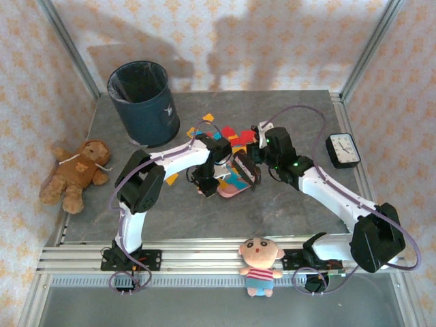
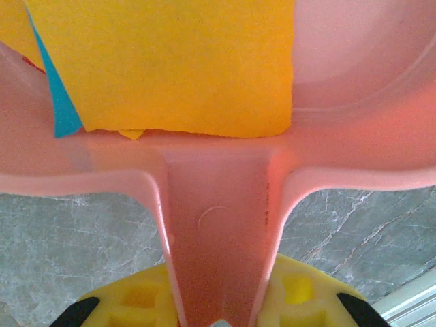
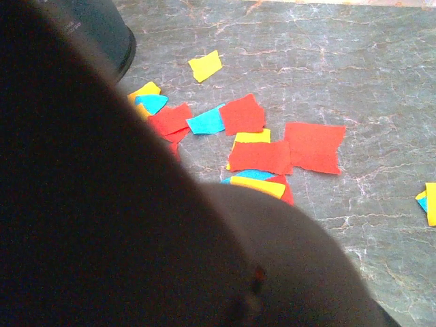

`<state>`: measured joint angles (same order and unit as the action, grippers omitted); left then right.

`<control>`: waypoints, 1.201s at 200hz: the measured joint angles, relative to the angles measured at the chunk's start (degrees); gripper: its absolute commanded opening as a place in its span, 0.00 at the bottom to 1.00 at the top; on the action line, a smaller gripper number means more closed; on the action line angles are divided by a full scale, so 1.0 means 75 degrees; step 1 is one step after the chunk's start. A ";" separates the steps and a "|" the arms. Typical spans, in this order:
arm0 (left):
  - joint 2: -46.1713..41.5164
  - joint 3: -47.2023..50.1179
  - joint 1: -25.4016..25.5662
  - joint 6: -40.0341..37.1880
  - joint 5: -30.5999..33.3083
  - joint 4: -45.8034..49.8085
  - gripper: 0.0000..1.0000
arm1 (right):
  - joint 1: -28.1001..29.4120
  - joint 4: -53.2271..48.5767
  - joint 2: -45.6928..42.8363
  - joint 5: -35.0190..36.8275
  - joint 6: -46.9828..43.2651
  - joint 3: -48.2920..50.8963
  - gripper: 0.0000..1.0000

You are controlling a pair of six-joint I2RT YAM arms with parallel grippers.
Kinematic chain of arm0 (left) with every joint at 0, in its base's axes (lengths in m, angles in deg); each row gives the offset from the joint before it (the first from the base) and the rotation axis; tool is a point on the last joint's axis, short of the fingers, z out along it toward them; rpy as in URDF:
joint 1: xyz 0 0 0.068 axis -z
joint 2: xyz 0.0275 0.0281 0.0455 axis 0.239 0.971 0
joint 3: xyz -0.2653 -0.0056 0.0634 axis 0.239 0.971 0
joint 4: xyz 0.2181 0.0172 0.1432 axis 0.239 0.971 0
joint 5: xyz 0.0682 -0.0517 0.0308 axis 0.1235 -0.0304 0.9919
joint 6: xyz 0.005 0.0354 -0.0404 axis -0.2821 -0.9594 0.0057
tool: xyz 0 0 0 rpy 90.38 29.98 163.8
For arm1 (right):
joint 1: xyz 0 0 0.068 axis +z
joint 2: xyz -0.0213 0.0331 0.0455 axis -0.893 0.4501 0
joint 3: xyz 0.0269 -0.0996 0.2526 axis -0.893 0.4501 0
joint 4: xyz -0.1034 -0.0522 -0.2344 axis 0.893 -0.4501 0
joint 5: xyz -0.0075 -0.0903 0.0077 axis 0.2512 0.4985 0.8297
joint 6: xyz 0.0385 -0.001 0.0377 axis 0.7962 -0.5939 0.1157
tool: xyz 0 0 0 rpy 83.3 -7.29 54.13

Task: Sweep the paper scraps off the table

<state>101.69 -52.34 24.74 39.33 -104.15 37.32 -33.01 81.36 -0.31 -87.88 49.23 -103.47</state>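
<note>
Floral-papered walls (image 1: 225, 41) ring a dark, stone-patterned desk (image 1: 306, 116) where two robot arms are at a sweeping job. Paper scraps (image 1: 228, 135) in red, orange, yellow and blue lie scattered on the middle of the desk, just beyond where the arms meet and to the right of a dark blue bin (image 1: 143, 102). The right wrist view shows them flat on the surface, several overlapping and a few strays apart. Some already lie in the pink dustpan (image 2: 218, 204), among them a large orange scrap (image 2: 170, 61) beside a blue sliver (image 2: 61, 112) near the pan's back wall.

The bits look thin, limp and nearly weightless. They are likely to slide, flutter or cling flat to the stone, so pinching them one by one seems a poor bet. Pushing them from behind at desk level toward the pan's lip seems the surer way.

The left tool (image 2: 218, 303) is closed tight on the dustpan's handle, a yellow pad (image 2: 300, 293) on either side, with the pan at the desk's centre. The right tool (image 1: 251, 163), just beside the pan on its right, is shut. A dark, blurred shape sits close to its wrist camera, and that is the brush in its grip.

A teddy bear (image 1: 75, 174) slumps at the left edge, a clock (image 1: 343, 150) stands at the right, and a doll (image 1: 259, 266) sits on the near rail.
</note>
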 measured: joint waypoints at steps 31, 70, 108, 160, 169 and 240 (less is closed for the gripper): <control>-0.0003 0.0003 0.0000 0.0000 -0.0006 -0.0082 0.00 | 0.0035 -0.0157 -0.0376 0.0420 0.0067 0.0035 0.00; -0.0245 0.0131 -0.0003 0.0026 -0.0012 -0.0286 0.00 | 0.0050 -0.0227 -0.1329 0.1562 0.0233 0.0131 0.00; -0.0930 0.0219 -0.0134 0.0178 -0.0154 -0.0431 0.00 | 0.0023 -0.0428 -0.1909 0.2838 0.0318 0.0224 0.00; -0.1641 -0.0239 -0.0318 0.0204 -0.0175 -0.0414 0.00 | -0.0140 -0.0851 -0.2113 0.3209 0.0321 0.0408 0.00; -0.1649 -0.0478 -0.0344 0.0204 -0.0172 -0.0367 0.00 | -0.0146 -0.0895 -0.2122 0.3203 0.0323 0.0446 0.00; -0.1649 -0.2267 -0.0871 0.0239 -0.0187 0.0300 0.00 | -0.0154 -0.0938 -0.2136 0.2888 0.0344 0.0548 0.00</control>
<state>89.32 -69.35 18.20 41.12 -105.55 39.57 -34.17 74.32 -16.33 -66.22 51.81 -99.36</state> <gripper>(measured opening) 0.200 0.229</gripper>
